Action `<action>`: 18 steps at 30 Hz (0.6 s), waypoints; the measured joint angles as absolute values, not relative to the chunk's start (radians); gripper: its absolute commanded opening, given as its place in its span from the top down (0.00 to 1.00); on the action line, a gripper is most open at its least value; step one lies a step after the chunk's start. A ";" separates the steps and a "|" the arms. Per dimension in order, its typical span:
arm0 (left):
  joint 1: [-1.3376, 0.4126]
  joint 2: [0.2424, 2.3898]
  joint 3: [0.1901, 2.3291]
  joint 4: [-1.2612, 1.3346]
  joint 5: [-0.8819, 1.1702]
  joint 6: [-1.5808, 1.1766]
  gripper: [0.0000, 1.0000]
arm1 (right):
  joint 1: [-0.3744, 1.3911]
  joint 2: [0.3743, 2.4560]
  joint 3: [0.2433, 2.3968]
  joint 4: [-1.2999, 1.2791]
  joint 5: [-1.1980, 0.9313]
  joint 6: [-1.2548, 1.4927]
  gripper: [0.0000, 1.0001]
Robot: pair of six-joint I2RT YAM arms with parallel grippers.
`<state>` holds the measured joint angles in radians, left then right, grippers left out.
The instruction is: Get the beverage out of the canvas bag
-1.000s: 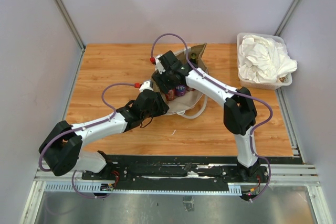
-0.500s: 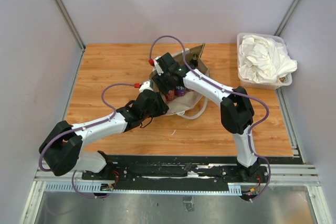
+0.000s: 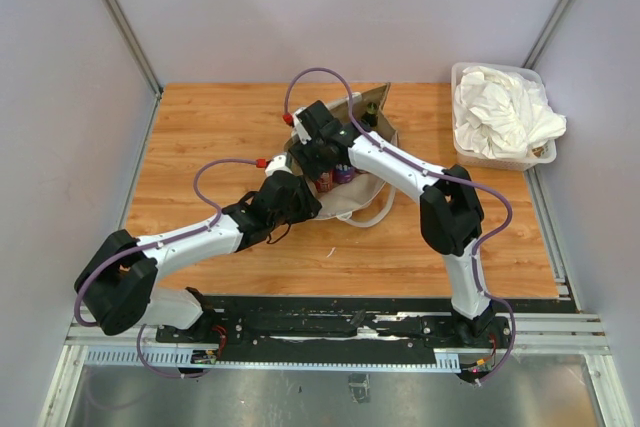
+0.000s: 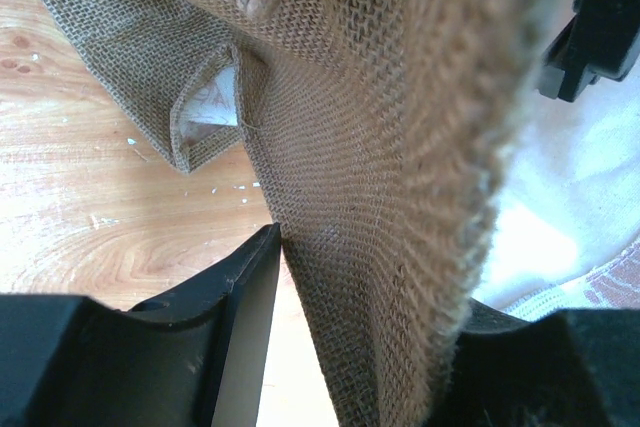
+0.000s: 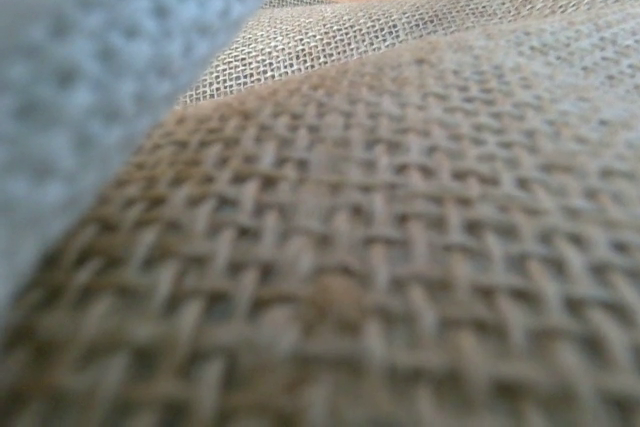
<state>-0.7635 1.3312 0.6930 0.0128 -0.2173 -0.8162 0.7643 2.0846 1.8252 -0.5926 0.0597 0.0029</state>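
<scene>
Beverage (image 3: 323, 181): a red can inside the open mouth of the bag (image 3: 372, 109), with a purple can (image 3: 344, 173) just beside it on the right. Only parts of the cans show from above. The bag sits mid-worktop (image 3: 220, 127), its far wall upright and a white handle (image 3: 378, 215) lying loose on the wood at its near side. Left gripper (image 3: 300, 197) is at the bag's near-left edge. In its wrist view, coarse tan weave (image 4: 400, 147) runs between the two part-open black fingers (image 4: 240, 282) without filling the gap, so it is not clamped on the fabric. Right gripper (image 3: 322, 159) reaches down into the bag mouth, directly over the red can. Its wrist view shows only blurred weave (image 5: 400, 247) pressed close to the lens, with no fingers visible. The gripper is part open; whether it has hold of the can cannot be told. A clear bin (image 3: 470, 152) of white cloth (image 3: 505, 112) stands at the far right corner, well apart from the bag.
</scene>
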 measured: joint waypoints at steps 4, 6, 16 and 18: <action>-0.764 1.334 0.693 0.013 -0.217 -0.816 0.54 | 0.768 2.077 1.831 -0.617 0.073 0.002 0.99; -0.764 1.334 0.693 0.013 -0.217 -0.815 0.54 | 0.772 2.074 1.840 -0.631 0.081 0.002 0.99; -0.764 1.342 0.693 0.014 -0.216 -0.809 0.54 | 0.794 1.908 1.842 -0.656 0.098 -0.001 0.99; -0.764 1.342 0.693 0.014 -0.217 -0.809 0.54 | 0.796 1.853 1.841 -0.653 0.103 -0.001 0.99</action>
